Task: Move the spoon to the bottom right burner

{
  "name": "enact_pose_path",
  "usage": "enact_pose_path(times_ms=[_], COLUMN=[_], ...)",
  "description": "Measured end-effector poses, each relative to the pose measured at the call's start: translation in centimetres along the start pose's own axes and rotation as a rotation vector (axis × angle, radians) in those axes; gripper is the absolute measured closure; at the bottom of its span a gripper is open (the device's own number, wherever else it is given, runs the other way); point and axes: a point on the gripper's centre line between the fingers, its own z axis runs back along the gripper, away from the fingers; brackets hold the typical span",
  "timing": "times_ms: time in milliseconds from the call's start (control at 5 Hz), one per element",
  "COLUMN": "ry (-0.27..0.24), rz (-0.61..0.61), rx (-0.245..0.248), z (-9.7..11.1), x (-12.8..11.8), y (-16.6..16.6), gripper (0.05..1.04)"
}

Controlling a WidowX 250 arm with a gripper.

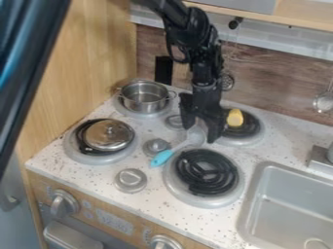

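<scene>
The black gripper [200, 130] hangs down over the middle of the stove, behind the bottom right burner [207, 172]. Its fingers stand apart, one on each side of the grey head of the spoon [162, 157]; whether they touch it I cannot tell. The spoon's turquoise handle points toward the front left, with its end just left of the burner's upper left rim. Black coils show on this burner, with nothing on them.
A steel pot [144, 97] stands on the back left burner and a metal lid [108, 135] on the front left one. A yellow object [234, 117] is at the back right burner, close beside the gripper. Knobs [131, 180] sit between the burners; a sink [292, 206] lies front right.
</scene>
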Motion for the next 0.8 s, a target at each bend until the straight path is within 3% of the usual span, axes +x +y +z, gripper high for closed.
enact_pose_path(times_ms=[200,800], ry=[0.023,0.031], rz=[0.002,0.084], rx=[-0.003,0.027], z=[-1.3,-2.5], x=[0.4,1.3], y=[0.3,3.7], gripper=[0.084,0.084])
